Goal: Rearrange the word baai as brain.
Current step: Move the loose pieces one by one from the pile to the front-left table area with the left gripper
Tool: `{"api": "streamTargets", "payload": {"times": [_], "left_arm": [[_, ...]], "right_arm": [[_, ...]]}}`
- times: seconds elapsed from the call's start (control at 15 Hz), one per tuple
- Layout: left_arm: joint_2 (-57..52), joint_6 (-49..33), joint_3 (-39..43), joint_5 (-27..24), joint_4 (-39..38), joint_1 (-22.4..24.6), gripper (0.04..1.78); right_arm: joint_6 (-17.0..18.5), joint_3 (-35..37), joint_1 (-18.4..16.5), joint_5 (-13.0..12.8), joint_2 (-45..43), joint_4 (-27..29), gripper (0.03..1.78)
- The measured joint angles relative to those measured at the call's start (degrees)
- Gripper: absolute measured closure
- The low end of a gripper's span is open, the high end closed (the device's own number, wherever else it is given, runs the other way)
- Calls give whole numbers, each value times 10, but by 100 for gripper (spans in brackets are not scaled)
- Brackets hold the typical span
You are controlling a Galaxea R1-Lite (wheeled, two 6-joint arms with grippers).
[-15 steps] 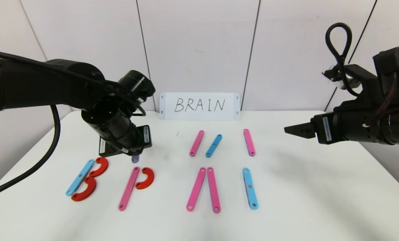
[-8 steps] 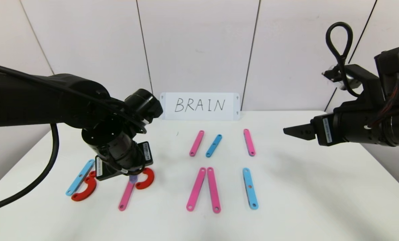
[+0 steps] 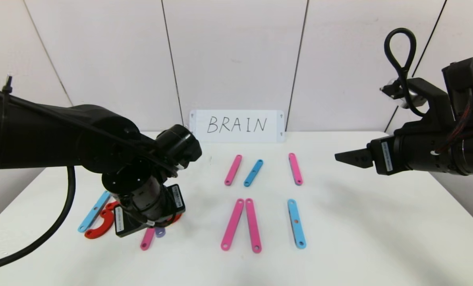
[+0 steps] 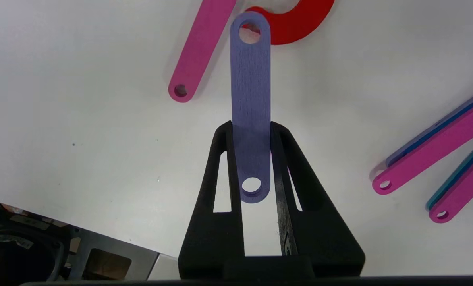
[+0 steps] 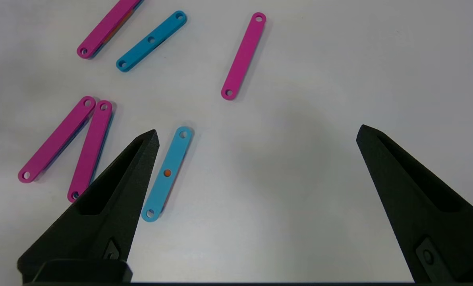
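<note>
On the white bench point(image 3: 355, 238), the white BRAIN card point(image 3: 236, 126) stands at the back. The left gripper point(image 4: 251, 131), low over the bench well in front of the card and to its left, is clamped on a purple strip point(image 4: 250, 99) whose far end overlaps the red half-ring point(image 4: 300, 24) beside a pink strip point(image 4: 198, 47). The right gripper point(image 5: 256, 135) hovers to the card's right, jaws spread wide, holding nothing.

Looks like a robotics lab test bench to me: plain white table point(image 3: 359, 222) shoved against bare white wall panels point(image 3: 236, 55), a handwritten BRAIN card point(image 3: 236, 126) propped at the back, loose cabling point(image 3: 399, 51) on the black arms. Nothing homey anywhere.
</note>
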Motion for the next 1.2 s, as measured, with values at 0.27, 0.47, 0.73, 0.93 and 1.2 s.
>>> {"api": "streamTargets", "payload": {"times": [0.27, 0.47, 0.73, 0.93, 1.2], "left_arm": [[1, -31, 20, -1, 0, -17, 155], [1, -45, 34, -2, -2, -26, 155], [2, -64, 47, -3, -5, -41, 155], [4, -71, 49, -5, -6, -43, 155], [22, -81, 49, -3, -7, -43, 155]], "right_arm": [[0, 1, 0, 0, 0, 0, 7], [0, 1, 1, 0, 0, 0, 7], [0, 1, 2, 0, 0, 0, 7], [0, 1, 3, 0, 0, 0, 7], [0, 1, 3, 0, 0, 0, 7]]}}
